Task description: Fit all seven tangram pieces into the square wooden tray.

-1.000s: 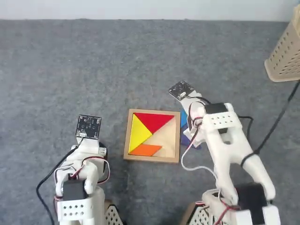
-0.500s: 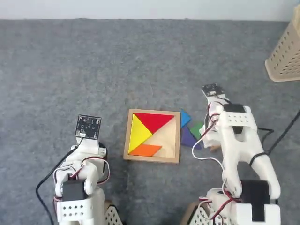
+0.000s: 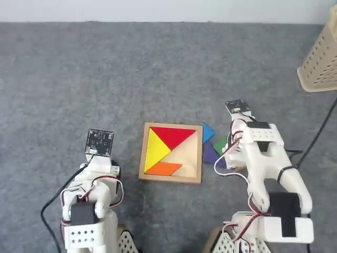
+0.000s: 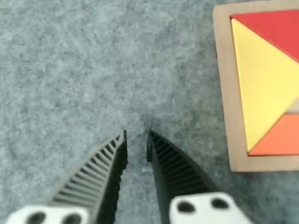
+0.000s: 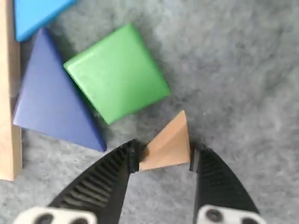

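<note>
Count at this moment: 3 of 7 pieces seated in the wooden tray (image 3: 169, 178) — red triangle (image 3: 171, 136) along the far edge, yellow triangle (image 3: 156, 149) on the side nearer the left arm, orange piece (image 3: 164, 168) at the near corner. Bare wood shows in the tray's remaining part, on the right arm's side. 4 pieces lie outside on the grey carpet (image 3: 105, 68), just beside the tray's right rim: blue piece (image 5: 37, 11), purple triangle (image 5: 51, 102) touching the rim, green square (image 5: 117, 79), and a small tan triangle (image 5: 166, 144) a little apart from the green one. Right gripper (image 5: 163, 156) is set over the tan triangle, jaws drawn in to the width of the piece, both tips against its edges; whether it is lifted off the carpet I cannot tell. Left gripper (image 4: 137, 137) hangs over bare carpet beside the tray, a narrow gap between its jaws, nothing in them. Judgement: a bit under half done — 4 placements remain, the tan triangle likely next.
</note>
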Motion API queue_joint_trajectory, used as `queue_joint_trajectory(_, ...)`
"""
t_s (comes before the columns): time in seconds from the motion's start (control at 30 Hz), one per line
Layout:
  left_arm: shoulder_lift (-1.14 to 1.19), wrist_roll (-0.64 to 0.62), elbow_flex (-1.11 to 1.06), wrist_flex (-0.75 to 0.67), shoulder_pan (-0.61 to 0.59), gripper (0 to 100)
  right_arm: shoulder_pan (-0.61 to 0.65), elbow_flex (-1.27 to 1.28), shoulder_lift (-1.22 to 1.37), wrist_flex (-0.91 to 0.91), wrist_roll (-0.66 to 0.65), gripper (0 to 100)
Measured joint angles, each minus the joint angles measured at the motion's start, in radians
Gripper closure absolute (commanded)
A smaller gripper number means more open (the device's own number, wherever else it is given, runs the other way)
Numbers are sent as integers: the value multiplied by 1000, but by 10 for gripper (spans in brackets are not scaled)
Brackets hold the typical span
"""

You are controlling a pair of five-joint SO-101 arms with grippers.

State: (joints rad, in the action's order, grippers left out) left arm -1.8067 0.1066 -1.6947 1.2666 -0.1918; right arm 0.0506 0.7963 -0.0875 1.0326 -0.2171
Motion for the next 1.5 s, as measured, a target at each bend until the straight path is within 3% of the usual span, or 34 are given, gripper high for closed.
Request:
queue_joint_trajectory(0.27, 0, 0, 0, 0, 0, 929, -9, -32, 21, 0, 2, 928)
queue_joint_trajectory(0.5, 0, 0, 0, 0, 0, 929, -8, -84, 26, 9, 2, 935)
queue_joint_trajectory(0.67, 0, 0, 0, 0, 0, 929, 9, -245, 26, 130, -3, 936)
queue_joint_trajectory(0.9, 0, 0, 0, 0, 0, 929, 253, -482, 31, 261, -48, 937)
queue_joint_trajectory(1.1, 0, 0, 0, 0, 0, 929, 552, -532, 77, 249, -267, 937)
queue_joint_trajectory(1.5, 0, 0, 0, 0, 0, 929, 663, -532, 264, 150, -543, 933)
